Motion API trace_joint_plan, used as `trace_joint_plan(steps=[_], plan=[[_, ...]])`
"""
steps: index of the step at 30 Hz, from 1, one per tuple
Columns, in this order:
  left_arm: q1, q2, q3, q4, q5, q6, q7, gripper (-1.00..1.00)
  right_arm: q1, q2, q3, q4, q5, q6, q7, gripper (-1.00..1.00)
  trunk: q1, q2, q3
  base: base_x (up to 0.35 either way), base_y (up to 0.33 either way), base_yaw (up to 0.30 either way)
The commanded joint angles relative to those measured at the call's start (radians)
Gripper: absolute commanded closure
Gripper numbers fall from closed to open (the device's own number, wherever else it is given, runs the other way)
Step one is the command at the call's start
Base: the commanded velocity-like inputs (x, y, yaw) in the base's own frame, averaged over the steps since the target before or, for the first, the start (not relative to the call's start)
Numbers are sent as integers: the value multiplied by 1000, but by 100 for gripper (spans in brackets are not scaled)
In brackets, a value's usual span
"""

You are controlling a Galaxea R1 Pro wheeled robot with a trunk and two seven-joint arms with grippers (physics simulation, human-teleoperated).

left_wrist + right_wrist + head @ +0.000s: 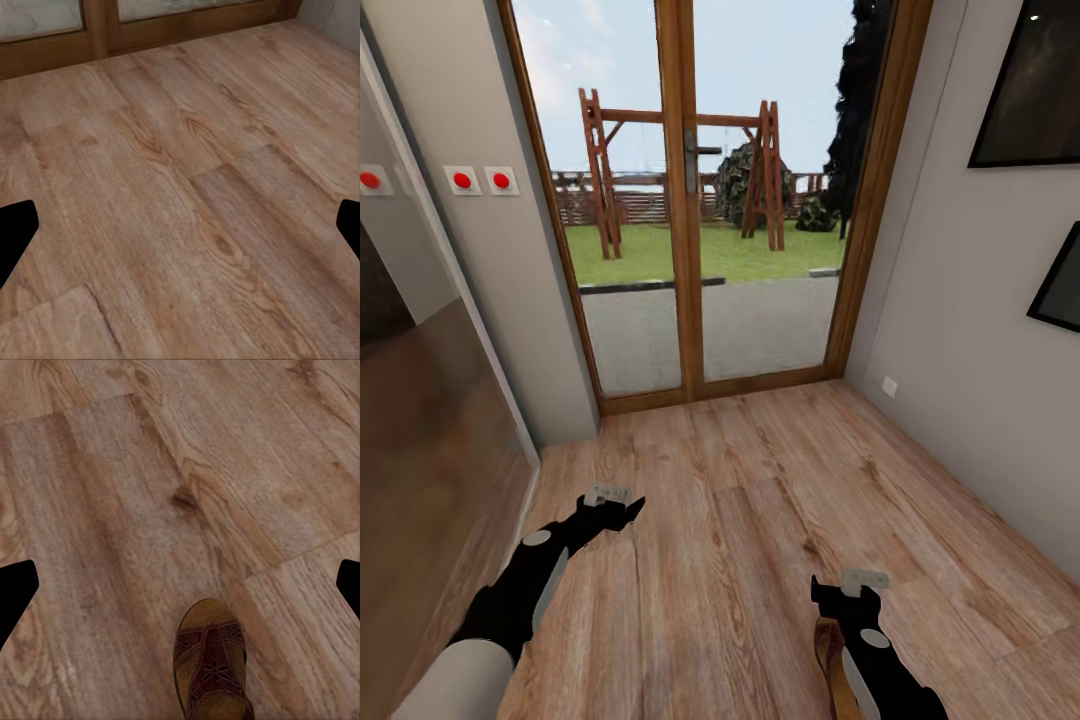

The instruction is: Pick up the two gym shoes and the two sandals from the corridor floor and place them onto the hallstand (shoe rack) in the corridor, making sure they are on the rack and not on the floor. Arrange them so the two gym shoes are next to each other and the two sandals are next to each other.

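Reaching for the sandal [210,667] blind looks like the main risk: in the head view the right arm hides most of it, so a descent judged from there could land on the corridor floor [760,500] or nudge the shoe away. In the right wrist view the sandal lies toe-forward on the planks between the spread fingers, with the right gripper [838,592] released above it. The left gripper [622,512] also hangs wide apart over bare floor, near the glass door [690,200].
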Motion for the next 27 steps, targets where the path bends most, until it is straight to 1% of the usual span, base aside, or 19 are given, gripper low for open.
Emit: trace_joint_plan(steps=[1,5,6,9,15,16,27], plan=[[0,0,3,-33,-9,36,-9,-100,-1,2,-5,0,8,-3,0,-100,0,0,-1,0,0,0],[0,1,1,-77,-8,85,-11,-100,0,1,-6,1,8,-3,0,-100,0,0,-1,0,0,0],[0,0,-1,-94,-8,106,-11,-100,0,1,-7,1,8,-3,0,-100,0,0,-1,0,0,0],[0,-1,-3,-106,-8,121,-12,-100,0,-1,-8,2,9,-3,0,-100,11,-21,-11,0,0,0],[1,-3,-7,-111,-8,125,-14,-100,1,-6,-10,30,8,-5,0,-100,34,-63,-38,0,0,0],[2,-4,-6,-109,-8,125,-14,-100,1,-7,-10,65,8,-6,-1,-100,38,-70,-42,0,0,0],[1,-3,-6,-100,-8,120,-16,-100,1,-8,-10,103,8,-7,-1,-100,80,-147,-94,0,0,0]])
